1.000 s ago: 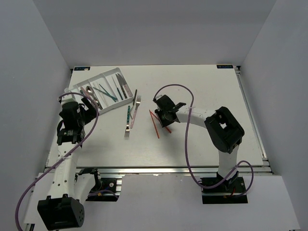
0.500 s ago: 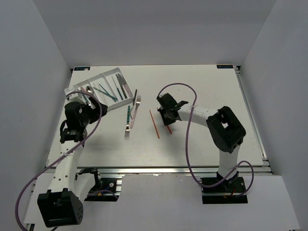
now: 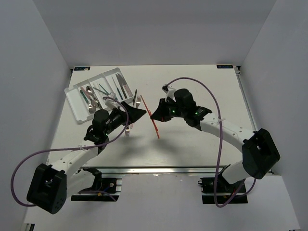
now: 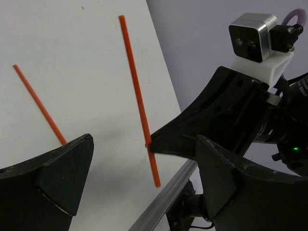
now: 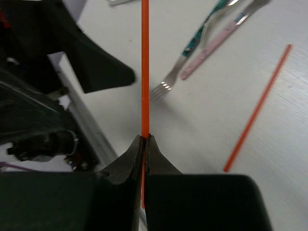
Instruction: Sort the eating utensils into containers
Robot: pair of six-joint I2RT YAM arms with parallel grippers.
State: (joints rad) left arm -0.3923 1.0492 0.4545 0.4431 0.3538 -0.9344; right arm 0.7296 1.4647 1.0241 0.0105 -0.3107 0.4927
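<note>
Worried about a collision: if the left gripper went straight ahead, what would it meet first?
Probably the orange chopstick pinched in the right gripper, then the gripper itself; depth is unclear.

Counter (image 3: 207,91): white, matte, rectangular; fine parallel grain shows close up in both wrist views. An aluminium rail (image 3: 163,169) runs along its near edge, and a second rail (image 3: 253,120) runs along its right edge. One small black bracket (image 3: 81,68) sits at the far-left corner, another bracket (image 3: 224,66) at the far-right corner. Plain pale grey panels enclose three sides: back wall (image 3: 154,29), left wall (image 3: 29,62), right wall (image 3: 284,62). Soft shadows lie on the counter.
</note>
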